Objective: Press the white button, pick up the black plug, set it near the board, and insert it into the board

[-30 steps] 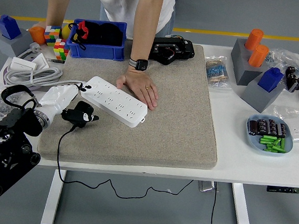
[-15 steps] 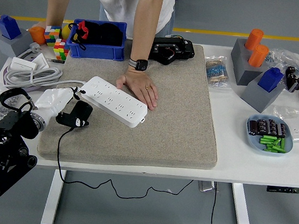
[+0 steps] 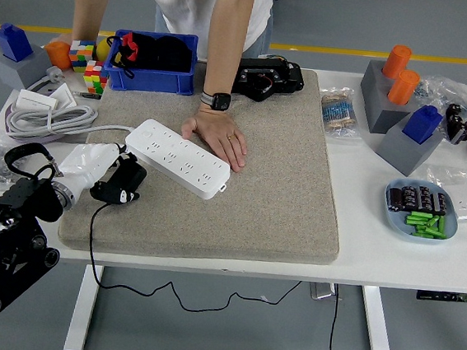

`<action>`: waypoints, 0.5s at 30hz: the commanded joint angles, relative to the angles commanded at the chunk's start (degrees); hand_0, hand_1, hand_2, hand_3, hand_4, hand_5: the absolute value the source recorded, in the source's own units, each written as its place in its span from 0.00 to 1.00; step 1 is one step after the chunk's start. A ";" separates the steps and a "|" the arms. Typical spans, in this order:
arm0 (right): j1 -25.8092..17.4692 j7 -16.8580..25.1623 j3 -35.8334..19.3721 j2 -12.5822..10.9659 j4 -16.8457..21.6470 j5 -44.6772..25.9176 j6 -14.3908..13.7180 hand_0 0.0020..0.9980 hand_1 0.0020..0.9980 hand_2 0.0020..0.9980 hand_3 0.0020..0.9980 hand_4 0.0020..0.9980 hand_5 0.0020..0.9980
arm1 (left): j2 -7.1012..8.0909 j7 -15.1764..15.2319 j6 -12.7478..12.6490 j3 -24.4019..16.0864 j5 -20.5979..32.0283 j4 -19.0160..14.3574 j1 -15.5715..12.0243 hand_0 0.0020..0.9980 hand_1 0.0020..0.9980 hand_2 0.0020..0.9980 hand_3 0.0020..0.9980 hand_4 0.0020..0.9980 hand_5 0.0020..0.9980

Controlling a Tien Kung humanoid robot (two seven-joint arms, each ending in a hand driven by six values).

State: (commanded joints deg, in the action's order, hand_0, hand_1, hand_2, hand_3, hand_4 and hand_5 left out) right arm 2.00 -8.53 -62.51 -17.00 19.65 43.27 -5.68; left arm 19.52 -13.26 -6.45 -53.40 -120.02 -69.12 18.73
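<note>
The black plug [image 3: 119, 184] was held over the left part of the grey mat [image 3: 283, 171], just beside the far-left end of the white power strip [image 3: 184, 159], and whether it touched the strip could not be told. It was gripped by the fingers of the left hand [image 3: 93, 168], which was covered in white and came in from the lower left on a black arm [image 3: 3, 244]. A black cord [image 3: 124, 276] was seen hanging from the plug, over the mat's near edge and below the table [image 3: 375, 255].

The power strip lay slantwise on the mat, and just behind it was a person's hand [image 3: 218, 137], laid flat, with a dark watch [image 3: 217, 101] worn on the wrist. The person stood at the far side of the table.

Behind the strip a blue bin [image 3: 152, 74] was set at the mat's far-left corner, with coloured cubes [image 3: 85, 63] beside it. A coil of white cable [image 3: 45, 115] lay left of the mat. On the right side of the table, well apart from the plug, grey blocks with orange and blue pieces [image 3: 402, 104] were placed, and a blue dish of small parts [image 3: 420, 211] nearer the front. The right hand was not seen.
</note>
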 joint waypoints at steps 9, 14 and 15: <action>0.19 0.20 0.15 -0.08 0.06 -0.15 -0.12 0.71 0.63 0.64 0.61 0.64 0.37 | 0.11 2.44 -2.55 0.96 0.36 0.30 0.18 0.36 0.48 0.48 0.59 0.76 0.00; 0.05 0.40 0.28 -0.10 0.04 -0.25 -0.30 0.71 0.63 0.64 0.61 0.64 0.37 | 0.01 3.69 -3.47 1.03 1.37 0.67 0.11 0.30 0.35 0.40 0.58 0.77 0.00; 0.02 0.46 0.27 -0.09 0.04 -0.25 -0.34 0.71 0.63 0.64 0.61 0.64 0.37 | 0.00 3.72 -3.43 1.02 1.45 0.74 0.12 0.30 0.35 0.40 0.58 0.77 0.00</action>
State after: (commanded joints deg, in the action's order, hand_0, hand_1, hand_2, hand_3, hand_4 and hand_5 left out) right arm 2.01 -8.08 -62.24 -17.09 19.69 43.02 -6.02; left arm 19.52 -9.54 -9.87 -52.38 -118.57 -68.38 18.85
